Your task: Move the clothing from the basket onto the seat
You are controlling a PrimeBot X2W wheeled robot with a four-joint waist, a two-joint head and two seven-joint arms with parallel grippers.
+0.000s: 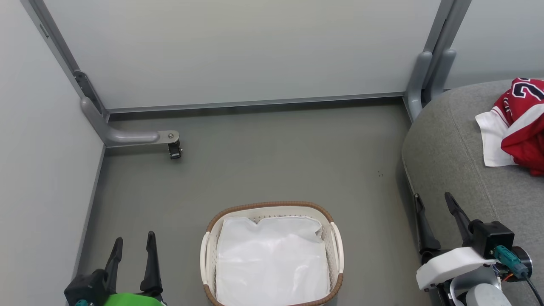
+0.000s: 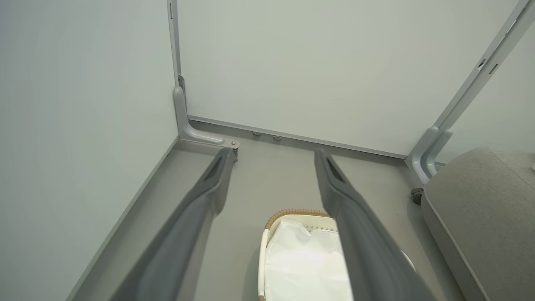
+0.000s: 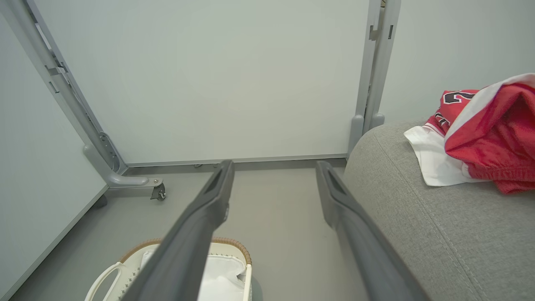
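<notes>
A grey floor (image 1: 272,170) runs between pale partition panels (image 1: 238,51) set in a grey metal frame, and one frame foot (image 1: 140,137) ends in a small caster. The basket (image 1: 272,205) (brown woven rim, white side handles) stands on the floor at the bottom centre of the head view, with a plain white sheet (image 1: 272,259) lying inside it. The seat (image 1: 450,170) is on the robot's right, near the basket but not touching it. The clothing (image 1: 525,127) lies bunched on the seat at the head view's right edge: red fabric, white trim, part of a black-and-white number. The left jaws stand spread and hold nothing, their dark fingers (image 1: 151,259) over the floor left of the basket. The right jaws are likewise spread and hold nothing, their fingers (image 1: 457,212) at the seat's near edge.
</notes>
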